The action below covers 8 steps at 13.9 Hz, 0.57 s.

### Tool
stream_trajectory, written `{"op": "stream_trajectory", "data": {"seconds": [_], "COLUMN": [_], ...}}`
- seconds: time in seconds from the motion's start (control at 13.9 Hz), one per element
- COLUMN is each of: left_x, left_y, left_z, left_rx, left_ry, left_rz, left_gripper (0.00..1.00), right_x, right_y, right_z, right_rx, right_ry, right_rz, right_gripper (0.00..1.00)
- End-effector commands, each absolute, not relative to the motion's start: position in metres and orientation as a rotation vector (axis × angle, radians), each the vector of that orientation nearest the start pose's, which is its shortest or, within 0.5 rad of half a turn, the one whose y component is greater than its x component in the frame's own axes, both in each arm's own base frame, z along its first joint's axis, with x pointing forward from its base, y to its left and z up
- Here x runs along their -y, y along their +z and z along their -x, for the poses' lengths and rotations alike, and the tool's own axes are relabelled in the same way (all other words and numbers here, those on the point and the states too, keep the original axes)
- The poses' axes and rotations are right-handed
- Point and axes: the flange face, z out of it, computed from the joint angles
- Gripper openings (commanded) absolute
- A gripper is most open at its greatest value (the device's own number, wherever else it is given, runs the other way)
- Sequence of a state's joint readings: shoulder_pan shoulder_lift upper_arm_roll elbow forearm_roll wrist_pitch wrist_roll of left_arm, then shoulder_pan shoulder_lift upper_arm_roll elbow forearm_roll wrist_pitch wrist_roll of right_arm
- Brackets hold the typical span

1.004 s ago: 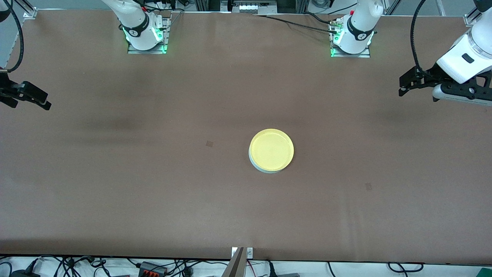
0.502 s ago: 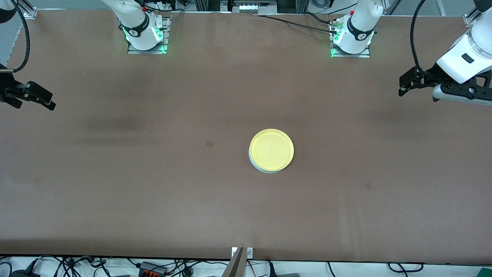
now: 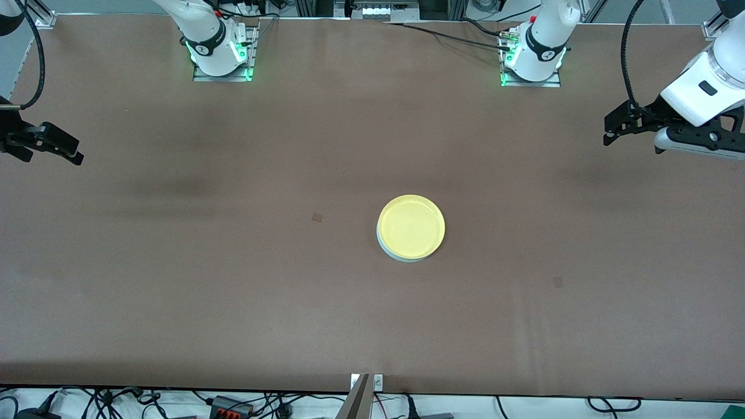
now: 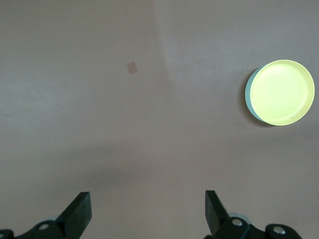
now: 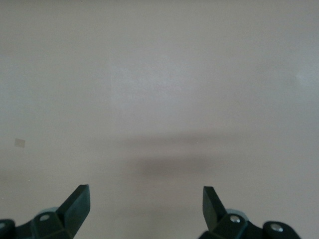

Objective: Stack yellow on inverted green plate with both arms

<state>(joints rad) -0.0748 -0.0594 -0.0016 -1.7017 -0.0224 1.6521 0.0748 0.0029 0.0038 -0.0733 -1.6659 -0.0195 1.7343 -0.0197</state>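
The yellow plate (image 3: 411,226) lies rim up on the pale green plate (image 3: 389,251) near the middle of the table. Only a thin crescent of the green plate shows under it. The stack also shows in the left wrist view, yellow plate (image 4: 282,92) on green plate (image 4: 248,94). My left gripper (image 3: 611,131) is open and empty, up over the left arm's end of the table (image 3: 233,262). My right gripper (image 3: 73,152) is open and empty over the right arm's end. Both are well apart from the plates. The right wrist view shows only bare table between its fingertips (image 5: 82,195).
Two small dark patches mark the brown table, one (image 3: 317,217) beside the plates toward the right arm's end, one (image 3: 557,282) toward the left arm's end. Arm bases (image 3: 218,52) stand at the table's edge farthest from the camera. Cables hang off the near edge.
My right gripper has shifted slightly toward the table's middle. The left gripper and the plates have not moved.
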Motion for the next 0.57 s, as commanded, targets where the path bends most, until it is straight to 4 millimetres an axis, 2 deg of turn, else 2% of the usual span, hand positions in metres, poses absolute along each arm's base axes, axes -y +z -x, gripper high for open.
{"op": "stream_trajectory", "data": {"seconds": [0.0, 0.5], "left_x": [0.0461, 0.0495], "left_y": [0.6087, 0.6095], "left_z": [-0.5414, -0.5407], "left_rx": [-0.269, -0.279], "left_ry": [-0.01, -0.013], "left_rz": [3.175, 3.173], "left_gripper": [1.0, 1.0], "right_x": [0.0442, 0.0483], "right_y": [0.5921, 0.592], "right_z": [-0.5611, -0.5595], "right_rx": [-0.063, -0.076], "right_ry": [-0.087, -0.075], "right_rz": [3.178, 3.176], "right_gripper": [1.0, 1.0]}}
